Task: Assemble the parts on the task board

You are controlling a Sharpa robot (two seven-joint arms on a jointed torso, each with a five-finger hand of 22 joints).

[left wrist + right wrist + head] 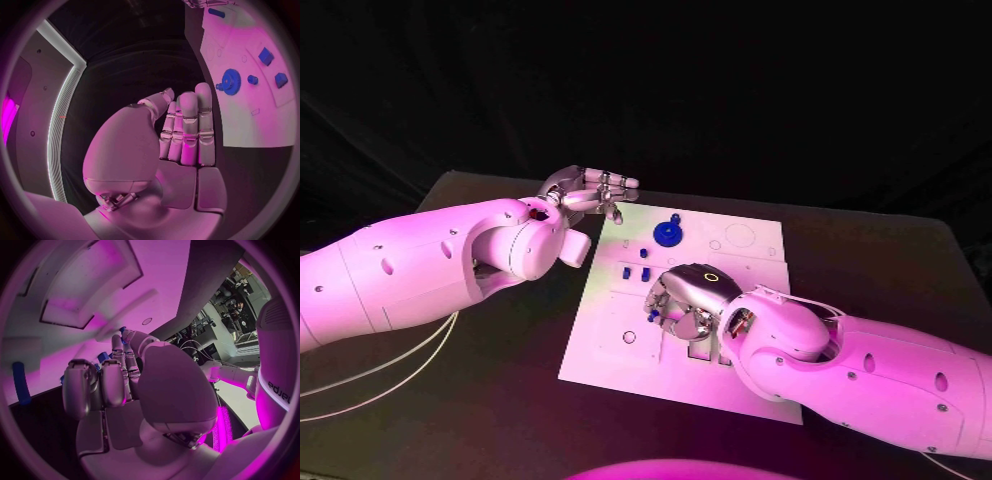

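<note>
Task board [610, 345] sits mid-surface, near corner toward me. Progress, as I judge it: early to middle. The blue gear [669, 234] stands near the board's far edge and looks seated; a few small blue blocks [636, 272] stand just this side of it. In the right wrist view a long blue piece [20, 385] lies at the board's edge, apparently still loose. Several outlines and the round hole [629, 337] near the left edge look unfilled, so most of the assembly is left (can't confirm what's under the right hand).

Right hand [687, 303] hangs low over the board's middle, fingers curled down toward the plate. From its wrist camera I see something blue at the fingertips [123, 335], but I can't tell whether it's pinched or just lying beneath them.

Left hand [589, 190] is off the board's far left corner, above the dark surface [473, 400]. Fingers straight and close together, thumb stretched forward beside them, holding nothing, touching nothing.
</note>
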